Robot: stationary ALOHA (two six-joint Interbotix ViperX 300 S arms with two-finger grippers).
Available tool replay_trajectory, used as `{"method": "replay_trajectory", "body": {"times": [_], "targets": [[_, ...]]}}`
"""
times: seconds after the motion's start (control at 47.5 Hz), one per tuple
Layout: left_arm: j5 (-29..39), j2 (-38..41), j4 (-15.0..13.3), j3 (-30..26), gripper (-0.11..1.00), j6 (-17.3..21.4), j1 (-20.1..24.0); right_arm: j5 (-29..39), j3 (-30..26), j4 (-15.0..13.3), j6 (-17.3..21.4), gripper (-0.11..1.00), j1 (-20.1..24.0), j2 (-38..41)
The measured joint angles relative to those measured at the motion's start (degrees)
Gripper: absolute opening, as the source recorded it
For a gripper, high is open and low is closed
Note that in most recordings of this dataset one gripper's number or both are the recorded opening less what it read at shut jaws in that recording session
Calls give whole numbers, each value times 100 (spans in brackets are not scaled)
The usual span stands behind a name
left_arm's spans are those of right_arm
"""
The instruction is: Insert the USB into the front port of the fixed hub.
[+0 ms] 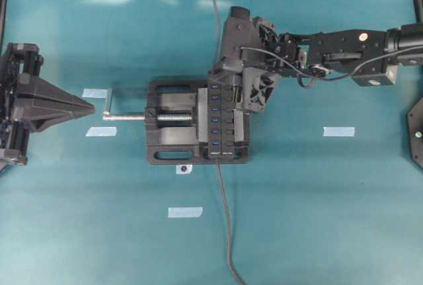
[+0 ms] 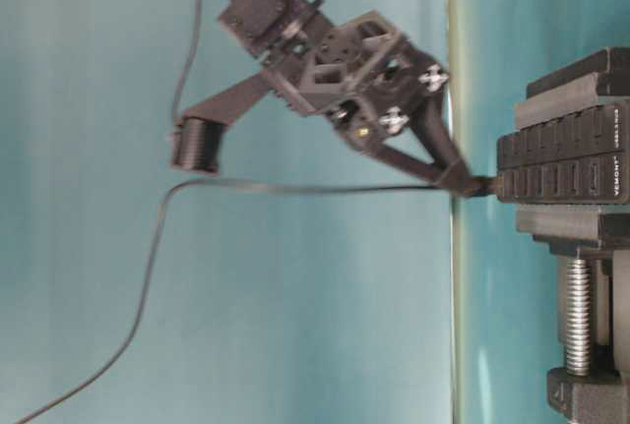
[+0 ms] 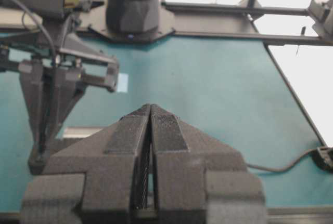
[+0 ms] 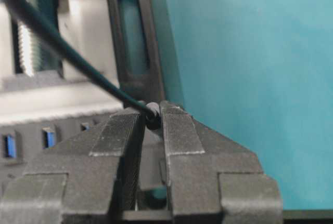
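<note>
1 camera looks straight down; 1 sits low, turned sideways; 2 ride the wrists; all show the vise (image 1: 198, 121).

The long narrow black plastic hub (image 1: 219, 118) looks matt, its row of blue ports faintly glossy, and it sits in a wide black vise (image 1: 173, 149) of grainy, rough-looking plastic with a shiny threaded silver metal screw (image 1: 129, 117). The smooth teal table surface (image 1: 317, 212) shows soft reflections at upper left and carries pale matt paper-like tape strips (image 1: 338, 131). The thin black cable (image 2: 295, 188) is smooth with a slight sheen, and the right gripper's (image 4: 152, 117) ridged black pads (image 4: 127, 154) look coarse and matt.

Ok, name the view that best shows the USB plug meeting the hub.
Table-level: the right gripper holds the USB against the fixed hub. Overhead, the arm covers it; the right wrist shows only cable between fingers; the left wrist view misses it.
</note>
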Motion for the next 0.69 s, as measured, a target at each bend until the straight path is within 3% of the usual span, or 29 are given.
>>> {"method": "replay_trajectory", "body": {"times": [0.505,0.694], "targets": [[-9,-44,0,0,0,9,0,677,-97,62,18,9,220,-510],[-9,-44,0,-9,0,0,0,703,-97,79,202,9,334,-562]]}}
